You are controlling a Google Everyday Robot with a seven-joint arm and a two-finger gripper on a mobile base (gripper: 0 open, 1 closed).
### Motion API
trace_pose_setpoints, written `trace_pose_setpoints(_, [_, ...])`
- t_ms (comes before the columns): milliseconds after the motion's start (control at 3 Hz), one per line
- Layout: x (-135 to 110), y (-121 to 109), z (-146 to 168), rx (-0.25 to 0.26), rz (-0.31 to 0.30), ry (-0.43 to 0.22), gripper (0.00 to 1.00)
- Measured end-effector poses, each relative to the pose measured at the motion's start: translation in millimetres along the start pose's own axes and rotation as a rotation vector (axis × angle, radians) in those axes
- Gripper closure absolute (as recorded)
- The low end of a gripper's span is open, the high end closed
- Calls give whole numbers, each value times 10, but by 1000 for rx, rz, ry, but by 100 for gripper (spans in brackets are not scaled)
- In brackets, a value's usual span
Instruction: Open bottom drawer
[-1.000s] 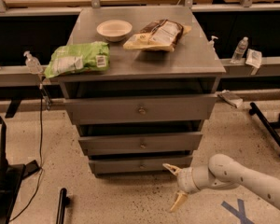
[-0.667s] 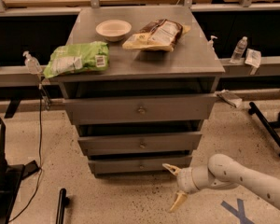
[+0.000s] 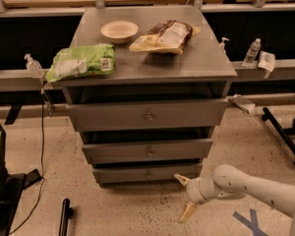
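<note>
End effector [image 3: 183, 196] sat low, at about 5 o'clock in the camera view. It was just off the right end of the bottom drawer [image 3: 132, 174], at roughly 4 o'clock from the knob [image 3: 148, 174]. Fingers were spread wide with nothing between them. The upper fingertip [image 3: 179, 178] overlapped the drawer front's lower edge; couldn't tell whether it touched. The lower fingertip [image 3: 186, 215] pointed at the floor. The white arm [image 3: 258, 188] came in from 4 o'clock.

The bottom drawer was the lowest of three grey fronts in the table [image 3: 152, 63], at 6 o'clock from the middle drawer [image 3: 118, 152] and the top drawer [image 3: 113, 116]. A dark gap showed above each front.

On the table top:
- white bowl [image 3: 119, 31] at 11 o'clock
- brown-and-yellow snack bag [image 3: 166, 36] at 1 o'clock
- green bag [image 3: 81, 63] at 9 o'clock, overhanging the left edge

Off the table:
- pump bottle [image 3: 33, 67] on the rail at 9 o'clock
- water bottle [image 3: 251, 52] on the rail at 3 o'clock
- blue X mark [image 3: 250, 222] on the floor, 3 o'clock of the end effector
</note>
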State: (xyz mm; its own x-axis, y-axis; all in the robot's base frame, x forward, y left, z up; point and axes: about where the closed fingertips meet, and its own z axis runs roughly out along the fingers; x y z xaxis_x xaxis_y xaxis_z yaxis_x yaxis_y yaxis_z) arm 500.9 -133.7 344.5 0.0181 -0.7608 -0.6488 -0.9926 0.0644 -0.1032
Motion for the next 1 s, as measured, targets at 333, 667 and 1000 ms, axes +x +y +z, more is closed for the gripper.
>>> trace_pose_setpoints(333, [191, -88, 151, 33, -7, 122, 0])
trace_pose_setpoints(667, [448, -227, 290, 84, -8, 220, 0])
trace_pose_setpoints(1000, [445, -221, 292, 82, -8, 219, 0])
